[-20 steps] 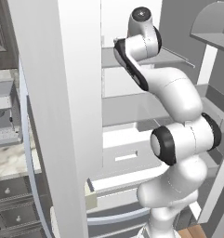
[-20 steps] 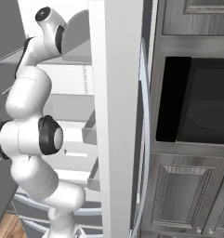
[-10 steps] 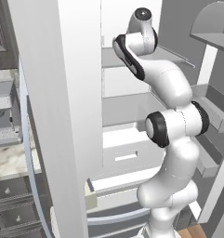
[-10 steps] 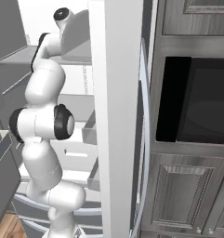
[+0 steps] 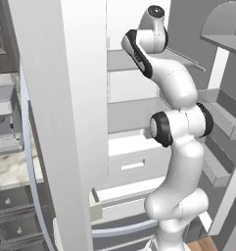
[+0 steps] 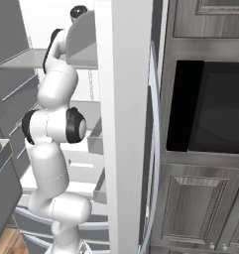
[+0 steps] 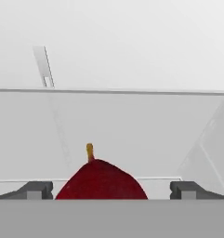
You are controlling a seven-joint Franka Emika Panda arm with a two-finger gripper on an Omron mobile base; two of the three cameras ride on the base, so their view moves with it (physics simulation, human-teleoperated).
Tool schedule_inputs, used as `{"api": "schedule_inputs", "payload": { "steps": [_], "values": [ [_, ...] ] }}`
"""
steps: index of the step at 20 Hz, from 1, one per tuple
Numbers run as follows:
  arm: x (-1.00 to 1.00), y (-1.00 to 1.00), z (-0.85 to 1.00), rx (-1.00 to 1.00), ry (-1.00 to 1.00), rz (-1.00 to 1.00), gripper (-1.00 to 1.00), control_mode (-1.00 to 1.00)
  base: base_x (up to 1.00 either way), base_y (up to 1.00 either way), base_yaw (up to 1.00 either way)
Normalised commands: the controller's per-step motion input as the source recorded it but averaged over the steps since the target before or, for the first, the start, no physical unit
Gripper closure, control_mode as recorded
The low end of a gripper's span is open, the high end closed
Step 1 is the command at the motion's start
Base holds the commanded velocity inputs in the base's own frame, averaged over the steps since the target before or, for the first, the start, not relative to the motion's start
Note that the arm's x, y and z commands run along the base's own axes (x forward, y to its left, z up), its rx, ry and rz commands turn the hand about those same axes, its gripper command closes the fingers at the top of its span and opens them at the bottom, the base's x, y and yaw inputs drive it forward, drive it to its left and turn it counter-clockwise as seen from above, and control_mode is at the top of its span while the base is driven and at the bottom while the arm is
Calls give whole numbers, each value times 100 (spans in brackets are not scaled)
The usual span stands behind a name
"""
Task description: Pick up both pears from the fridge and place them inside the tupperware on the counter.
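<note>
A glossy red pear (image 7: 100,181) with a short yellow stem stands on a white shelf inside the fridge (image 5: 65,122), close in front of the hand camera. My gripper (image 7: 112,189) is open around it, one dark fingertip (image 7: 38,189) on each side of the fruit. The left tip is near the pear's edge and the right tip stands a little apart from it. My arm (image 5: 176,127) reaches up into the fridge at the upper shelf (image 5: 134,61). The tupperware is out of view.
The open fridge door (image 6: 123,124) stands between my arm and the dark oven niche (image 6: 210,114). White drawers (image 5: 134,162) sit below the shelf. A strip of marbled counter (image 5: 9,169) with grey drawers under it lies to the left of the fridge.
My arm has straightened upward: the elbow joint rose and swung toward the fridge, pushing the hand deeper over the upper shelf. The base has not moved.
</note>
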Motion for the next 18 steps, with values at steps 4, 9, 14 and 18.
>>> {"api": "schedule_inputs", "payload": {
  "steps": [4,9,14,18],
  "values": [
    [4,-1,-7,0,0,0,-100,-100,0,0,0],
    [0,0,-15,0,0,1,-100,-100,0,0,0],
    [0,0,-21,0,0,1,-100,-100,0,0,0],
    [0,0,-25,0,5,1,-100,-100,0,0,0]
  ]
}}
